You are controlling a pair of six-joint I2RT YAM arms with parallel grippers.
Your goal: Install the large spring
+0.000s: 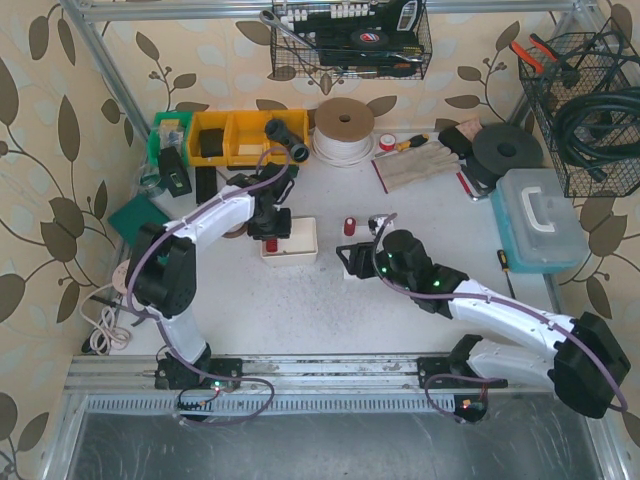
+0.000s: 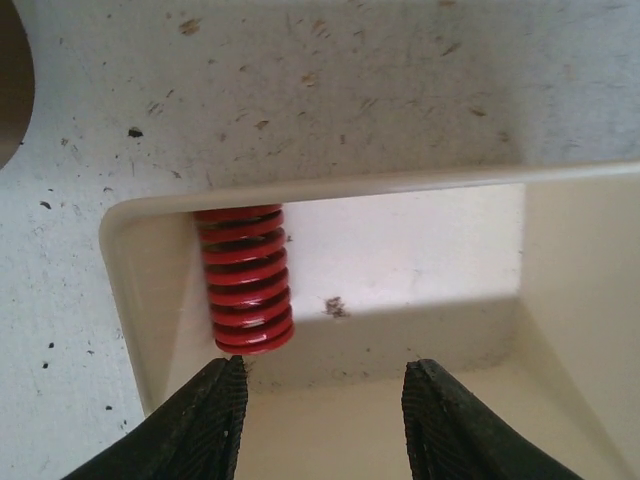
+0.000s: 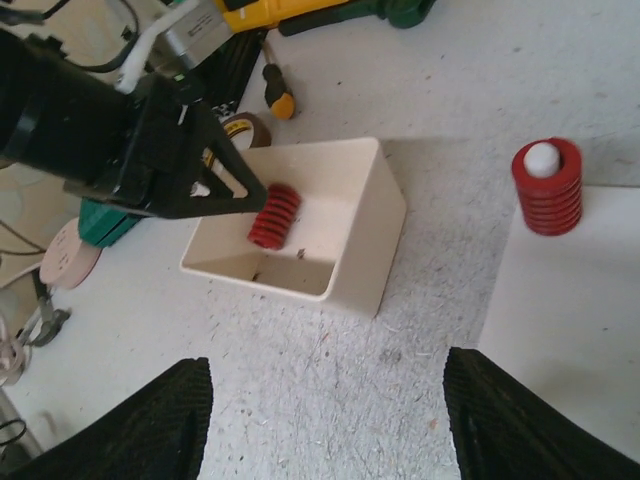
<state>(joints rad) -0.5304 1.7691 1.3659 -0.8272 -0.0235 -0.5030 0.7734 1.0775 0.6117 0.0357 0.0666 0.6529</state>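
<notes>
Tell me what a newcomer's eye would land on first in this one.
The bright red spring lying in a corner of the cream tray, near the middle of the table, with the left gripper open right at its near end. Next, a second red spring standing upright on the table to the tray's right, a white tip showing at its top.

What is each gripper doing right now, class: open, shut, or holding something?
Left gripper: open and empty; the red spring lies just ahead of it in the tray.
Right gripper: open, holding nothing.
</notes>
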